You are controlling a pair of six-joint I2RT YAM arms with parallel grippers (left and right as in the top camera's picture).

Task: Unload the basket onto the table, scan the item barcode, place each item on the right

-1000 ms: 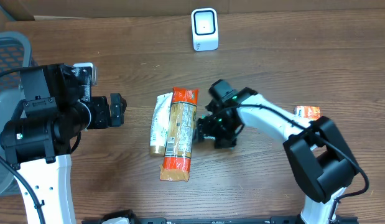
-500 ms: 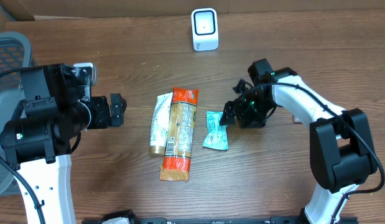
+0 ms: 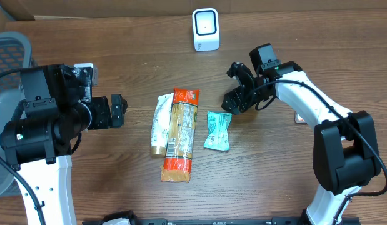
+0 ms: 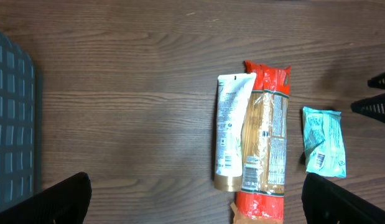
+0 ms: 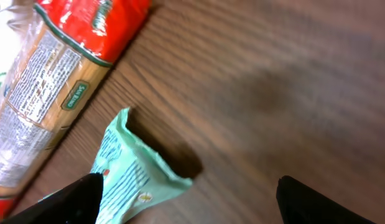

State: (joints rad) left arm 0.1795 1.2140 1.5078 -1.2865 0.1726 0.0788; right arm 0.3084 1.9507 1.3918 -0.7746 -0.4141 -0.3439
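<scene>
The white barcode scanner [image 3: 206, 29] stands at the back of the table. A teal packet [image 3: 217, 130] [image 4: 324, 141] [image 5: 127, 180] lies flat beside a long red-and-orange packet [image 3: 180, 134] [image 4: 265, 143] [image 5: 61, 81] and a white tube [image 3: 160, 125] [image 4: 231, 137]. My right gripper [image 3: 237, 87] [image 5: 189, 186] hovers open just above and to the right of the teal packet, holding nothing. My left gripper [image 3: 118, 109] [image 4: 197, 186] is open and empty, well left of the tube.
A small orange item [image 3: 298, 117] peeks out from under the right arm at the right. A grey plastic basket [image 3: 9, 47] [image 4: 12, 124] stands at the table's left edge.
The right gripper left the teal packet lying beside the red packet, then drew back up and to the right while opening wider. The left arm stayed still.
</scene>
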